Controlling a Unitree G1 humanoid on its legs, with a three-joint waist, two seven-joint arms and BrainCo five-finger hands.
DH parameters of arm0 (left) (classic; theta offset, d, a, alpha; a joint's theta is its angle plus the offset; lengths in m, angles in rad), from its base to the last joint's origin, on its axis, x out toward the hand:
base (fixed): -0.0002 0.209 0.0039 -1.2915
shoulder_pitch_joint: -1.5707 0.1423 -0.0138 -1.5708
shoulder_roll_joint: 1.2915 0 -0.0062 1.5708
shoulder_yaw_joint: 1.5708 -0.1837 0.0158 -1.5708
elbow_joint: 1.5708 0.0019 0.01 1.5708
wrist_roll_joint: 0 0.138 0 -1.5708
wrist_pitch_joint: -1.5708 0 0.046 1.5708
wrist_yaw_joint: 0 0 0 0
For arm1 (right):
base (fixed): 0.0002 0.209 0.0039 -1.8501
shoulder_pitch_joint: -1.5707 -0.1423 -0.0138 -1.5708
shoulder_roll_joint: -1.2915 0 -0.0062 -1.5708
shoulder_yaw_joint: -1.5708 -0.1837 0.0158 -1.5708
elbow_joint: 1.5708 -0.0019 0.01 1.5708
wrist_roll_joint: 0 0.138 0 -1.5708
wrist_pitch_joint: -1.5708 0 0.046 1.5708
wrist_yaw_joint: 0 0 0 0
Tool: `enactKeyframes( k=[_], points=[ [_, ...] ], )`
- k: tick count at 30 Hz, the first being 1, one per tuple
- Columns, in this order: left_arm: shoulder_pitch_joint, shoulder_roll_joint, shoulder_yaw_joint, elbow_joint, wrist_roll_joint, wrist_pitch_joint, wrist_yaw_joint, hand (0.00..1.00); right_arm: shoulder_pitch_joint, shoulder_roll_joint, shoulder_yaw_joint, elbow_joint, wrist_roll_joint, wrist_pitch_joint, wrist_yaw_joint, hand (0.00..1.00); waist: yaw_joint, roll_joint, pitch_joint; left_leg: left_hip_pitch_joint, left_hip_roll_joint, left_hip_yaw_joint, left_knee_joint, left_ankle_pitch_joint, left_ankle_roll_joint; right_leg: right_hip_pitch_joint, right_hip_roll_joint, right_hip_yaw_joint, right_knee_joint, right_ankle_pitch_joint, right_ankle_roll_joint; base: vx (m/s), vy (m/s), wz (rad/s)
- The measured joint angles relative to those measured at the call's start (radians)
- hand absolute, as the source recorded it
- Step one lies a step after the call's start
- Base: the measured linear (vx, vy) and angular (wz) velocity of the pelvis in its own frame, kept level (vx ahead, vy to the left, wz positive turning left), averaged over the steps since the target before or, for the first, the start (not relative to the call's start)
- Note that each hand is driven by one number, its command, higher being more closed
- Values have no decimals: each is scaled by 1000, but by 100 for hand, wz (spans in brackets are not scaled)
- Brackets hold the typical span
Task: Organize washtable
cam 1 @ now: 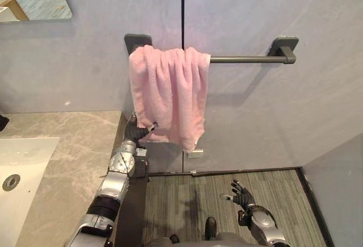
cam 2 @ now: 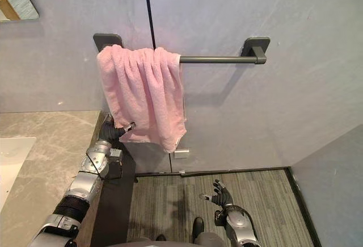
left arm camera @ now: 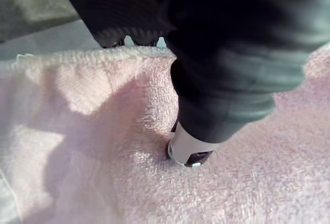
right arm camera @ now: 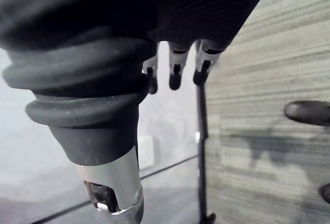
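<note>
Soft, light and limp, the towel (cam 1: 169, 93) hangs bunched on the bar (cam 1: 247, 59); below the bar the left hand (cam 1: 135, 129) pinches its hem, likely the best hold.

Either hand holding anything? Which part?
Left hand pinches the pink towel at its lower left edge, thumb pressed on the front. Right hand is open and holds nothing.

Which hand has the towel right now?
The left hand, pinching the pink towel near its lower edge, below the rail. The right hand hangs open low over the floor, touching nothing.
</note>
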Motion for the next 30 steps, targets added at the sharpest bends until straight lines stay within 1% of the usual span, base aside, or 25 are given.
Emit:
enactKeyframes(
  k=[4,7,9,10,11,13,15,17,19,21,27,28,30],
  points=[
    [-27,0,-23,10,3,5,-1,100,12,-2,0,-32,0,-1,0,0,-1,-1,0,-1,-2,17,-1,0,0,-8,-2,18,0,6,2,-45,31,-14],
    [-36,-1,-26,10,17,5,0,100,18,-2,0,-72,1,0,-2,0,-7,-1,-1,-3,-3,28,-5,0,0,-16,-2,24,0,10,1,-28,17,-11],
    [-36,-4,-26,2,19,5,2,100,19,-4,-1,-144,2,1,-5,0,-10,-1,-1,-3,-2,32,-6,0,0,-18,-4,27,0,11,1,-20,16,-7],
    [-34,-10,-26,-19,19,5,3,100,18,-8,-2,-240,2,-4,-7,0,-9,-1,-1,-3,-1,33,-7,1,2,-19,-3,28,0,11,1,-19,13,-3],
    [-33,-10,-26,-25,19,6,4,100,17,-8,-2,-258,2,-5,-7,0,-9,-1,-1,-2,-1,33,-7,2,3,-19,-3,28,0,11,1,0,0,0],
    [-29,-10,-25,-67,19,5,8,100,9,-9,0,-351,1,-23,-6,0,-3,-1,-1,-2,-1,33,-9,2,3,-19,2,28,0,11,1,0,0,0],
    [-21,-10,-23,-96,19,1,22,100,-14,-10,3,-406,1,-25,-1,0,-1,-1,-1,-1,-2,33,-11,2,3,-19,2,28,0,11,1,0,0,0],
    [-7,-10,-22,-122,17,-3,23,100,-46,-27,30,-451,1,-30,0,0,-1,-1,-1,0,-2,33,-12,3,6,-19,1,27,0,11,1,0,0,0],
    [-4,-17,-23,-130,12,-4,23,100,-61,-45,59,-495,1,-41,1,0,4,-2,-1,-2,-2,32,-11,6,10,-19,-7,33,0,12,0,-12,14,2],
    [-4,-29,-24,-149,11,-4,22,100,-94,-58,102,-545,1,-48,21,0,17,-2,-1,-5,-2,32,-8,7,11,-19,-8,33,0,13,-1,-16,6,0],
    [-4,-49,-59,-198,6,-9,22,100,-240,-65,198,-567,0,-53,22,0,43,-4,-3,-33,-5,28,1,18,25,-42,-12,34,0,29,-5,-55,6,2],
    [-4,-61,-69,-199,-6,-9,22,100,-270,-65,212,-566,0,-53,19,0,56,-4,-3,-33,-5,27,3,19,25,-41,-12,33,0,31,-6,-42,5,3],
    [-4,-76,-74,-199,-11,-9,22,100,-316,-61,232,-562,-2,-53,18,0,58,-5,-4,-36,-5,18,3,25,24,-39,-14,26,0,34,-9,-53,5,13]
  ],
)
